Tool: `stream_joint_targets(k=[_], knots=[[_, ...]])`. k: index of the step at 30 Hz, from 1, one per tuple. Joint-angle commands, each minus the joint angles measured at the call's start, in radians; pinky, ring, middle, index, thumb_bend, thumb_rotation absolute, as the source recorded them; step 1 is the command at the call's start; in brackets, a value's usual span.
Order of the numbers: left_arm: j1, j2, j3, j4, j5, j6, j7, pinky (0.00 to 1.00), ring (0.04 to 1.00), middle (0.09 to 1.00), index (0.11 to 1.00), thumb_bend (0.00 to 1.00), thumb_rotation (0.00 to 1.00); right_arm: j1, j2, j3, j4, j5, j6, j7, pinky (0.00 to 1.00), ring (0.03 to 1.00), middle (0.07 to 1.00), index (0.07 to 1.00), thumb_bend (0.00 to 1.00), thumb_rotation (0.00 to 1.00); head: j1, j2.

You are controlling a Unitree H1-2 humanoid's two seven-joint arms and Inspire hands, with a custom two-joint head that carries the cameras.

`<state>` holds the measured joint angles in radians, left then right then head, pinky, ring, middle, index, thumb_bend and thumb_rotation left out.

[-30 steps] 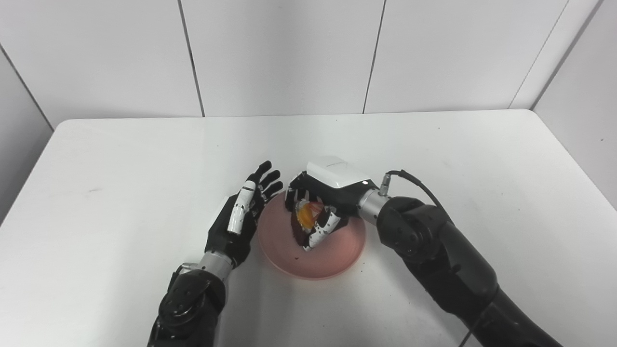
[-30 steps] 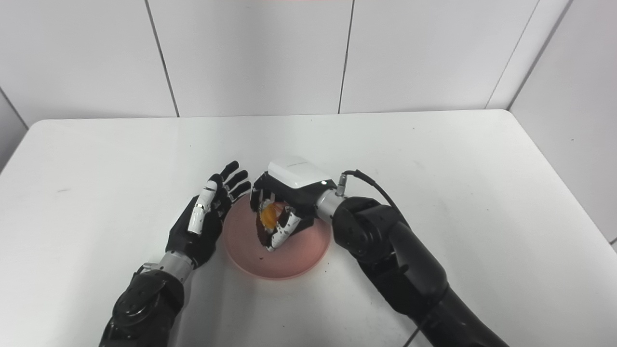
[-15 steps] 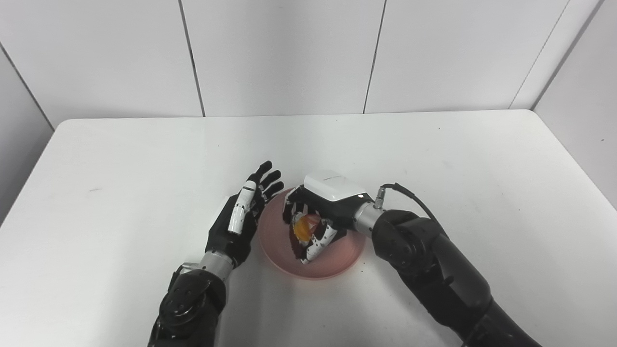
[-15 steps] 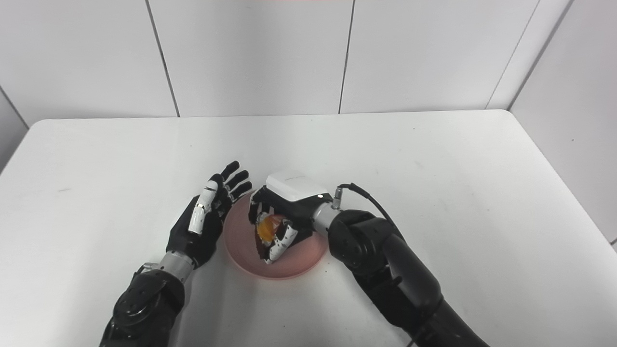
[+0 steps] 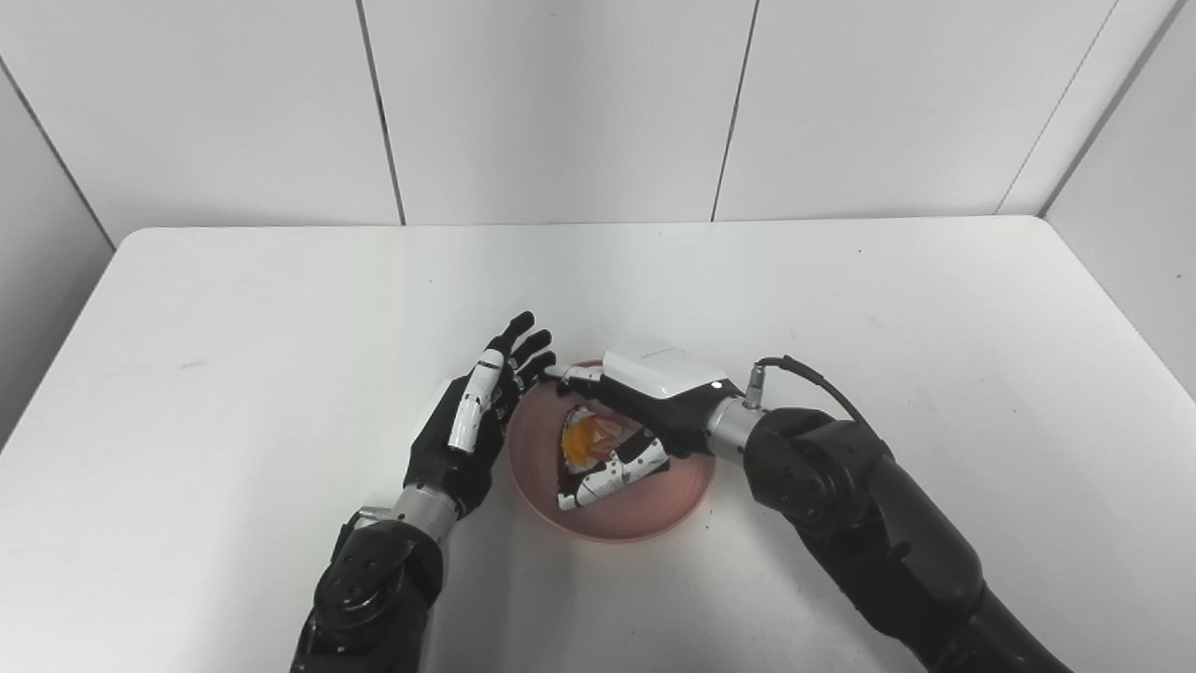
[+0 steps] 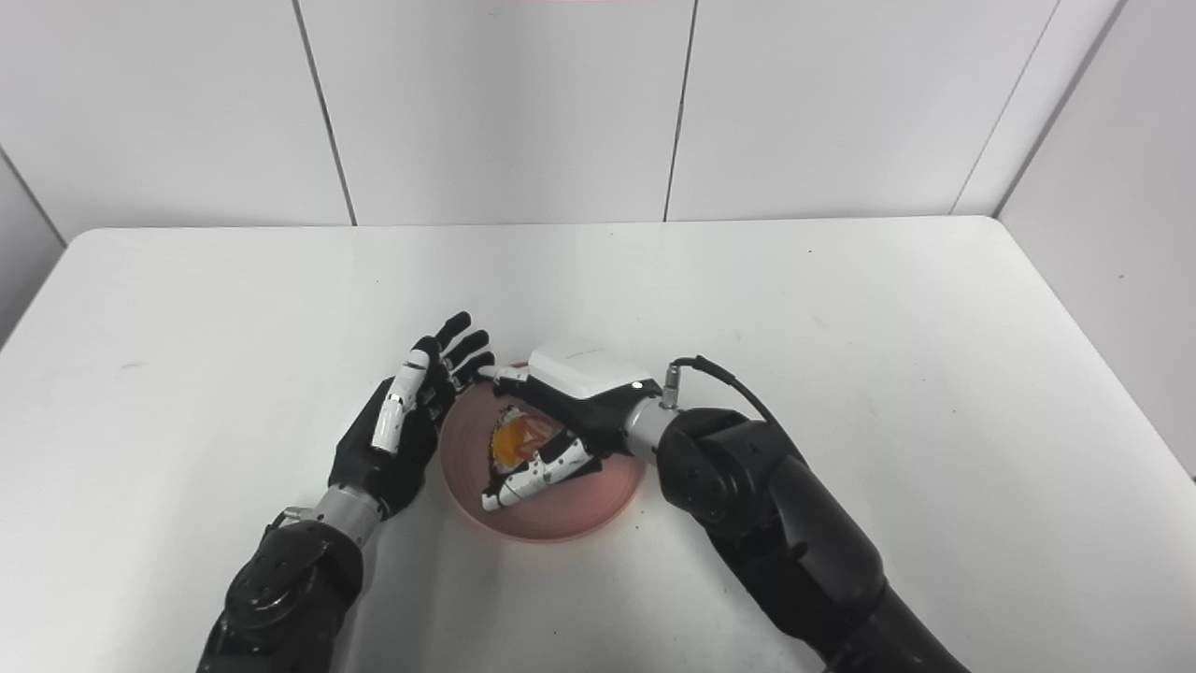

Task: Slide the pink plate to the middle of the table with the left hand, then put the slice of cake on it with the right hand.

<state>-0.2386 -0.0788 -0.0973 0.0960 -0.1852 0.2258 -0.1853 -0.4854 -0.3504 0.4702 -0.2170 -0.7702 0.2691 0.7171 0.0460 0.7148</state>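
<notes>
On a white tabletop (image 5: pixel 234 374), the left hand (image 5: pixel 472 425) stands edge-up with its fingers spread and empty, just beside the left rim of the plate (image 5: pixel 654 509), which sits near the middle of the tabletop. The cake (image 5: pixel 587 439), a dark wedge with an orange and red topping, lies on the plate, toward its left half. The right hand (image 5: pixel 635 416) reaches over the plate from the right, its fingers parted around the cake: one finger points past the plate's far rim, while the white-and-black thumb lies along the cake's near side. Whether the thumb touches the cake cannot be told. White wall panels (image 5: pixel 561 103) rise behind.
</notes>
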Motion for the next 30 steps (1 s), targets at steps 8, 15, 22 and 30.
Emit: stream_joint_targets(k=[8,15,22,30], knots=[[0.010,-0.002,0.000,0.023,0.006,0.040,0.009,0.93,0.922,0.931,0.936,0.38,1.00,-0.043,-0.029,-0.048,-0.060,0.039,0.017,0.037,0.83,0.942,0.995,1.000,1.00,0.82,-0.003,0.002],[0.011,0.000,0.000,0.019,0.002,0.046,0.005,0.93,0.926,0.936,0.934,0.38,1.00,-0.021,-0.045,-0.090,-0.093,0.071,-0.007,-0.004,0.79,0.919,0.972,0.998,1.00,0.88,-0.004,0.002],[0.023,-0.005,0.011,0.000,0.005,0.029,0.021,0.93,0.935,0.940,0.930,0.38,1.00,0.066,-0.001,-0.221,-0.107,0.162,-0.101,-0.232,0.70,0.830,0.911,0.955,0.93,0.96,-0.011,-0.005],[0.058,-0.016,0.021,-0.036,0.052,-0.058,0.072,0.96,0.960,0.966,0.963,0.42,1.00,0.200,0.098,-0.349,-0.135,0.290,-0.030,-0.373,0.83,0.952,0.989,0.995,0.78,1.00,-0.021,-0.010]])
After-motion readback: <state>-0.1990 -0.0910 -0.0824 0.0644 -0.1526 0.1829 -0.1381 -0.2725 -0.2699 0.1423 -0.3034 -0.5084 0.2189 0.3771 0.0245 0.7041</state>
